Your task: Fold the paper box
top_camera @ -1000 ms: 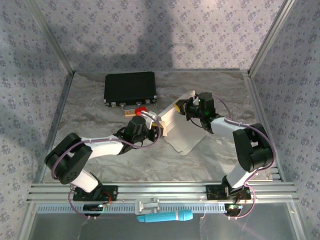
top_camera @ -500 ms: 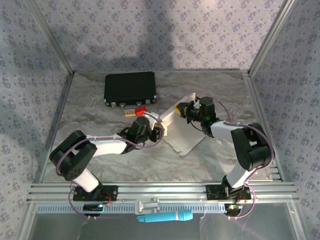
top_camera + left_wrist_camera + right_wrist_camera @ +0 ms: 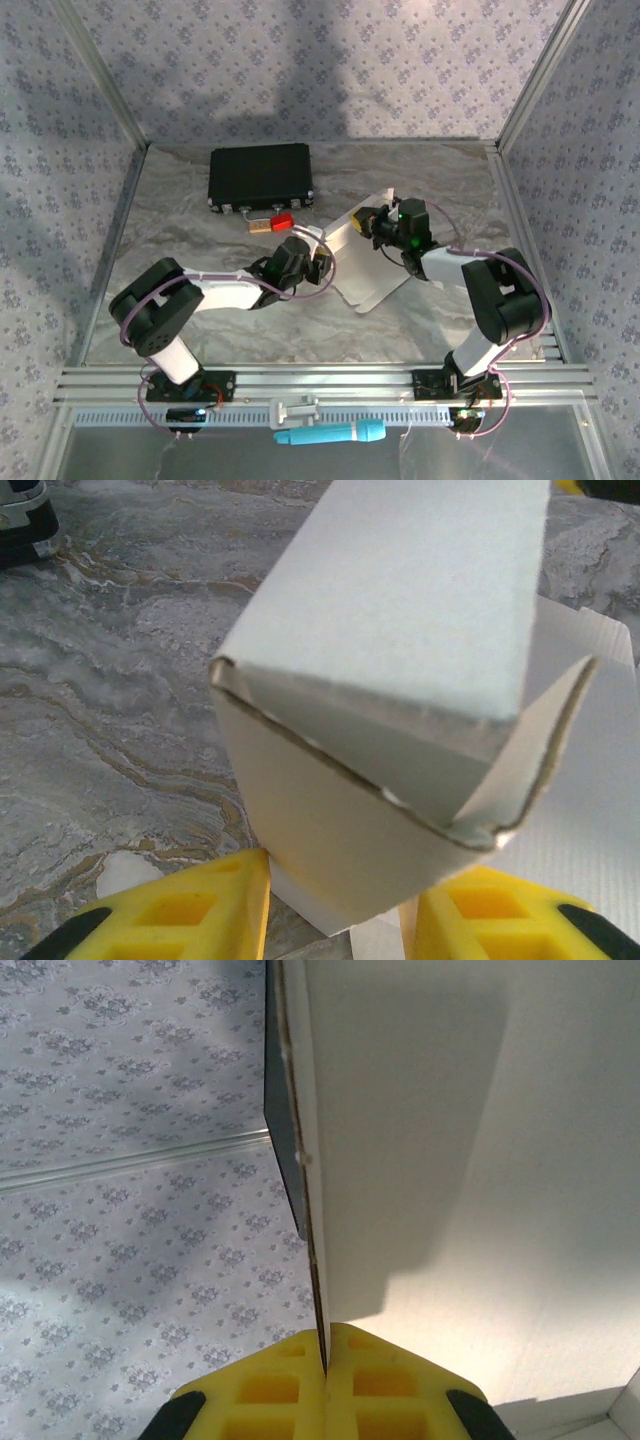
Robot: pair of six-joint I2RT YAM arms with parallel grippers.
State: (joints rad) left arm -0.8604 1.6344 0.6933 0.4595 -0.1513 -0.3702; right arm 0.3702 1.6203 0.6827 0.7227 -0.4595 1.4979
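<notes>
White paper box (image 3: 370, 275), partly folded, lies near the black case (image 3: 260, 175), to its right and closer to my bases. My left gripper (image 3: 322, 265) clasps a folded corner between its jaws. My right gripper (image 3: 360, 222) pinches a raised panel's thin edge.

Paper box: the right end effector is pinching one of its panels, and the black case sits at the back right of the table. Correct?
Not quite. The black case sits at the back left of the table, as the top external view shows. The right end effector is pinching a panel of the paper box.
</notes>
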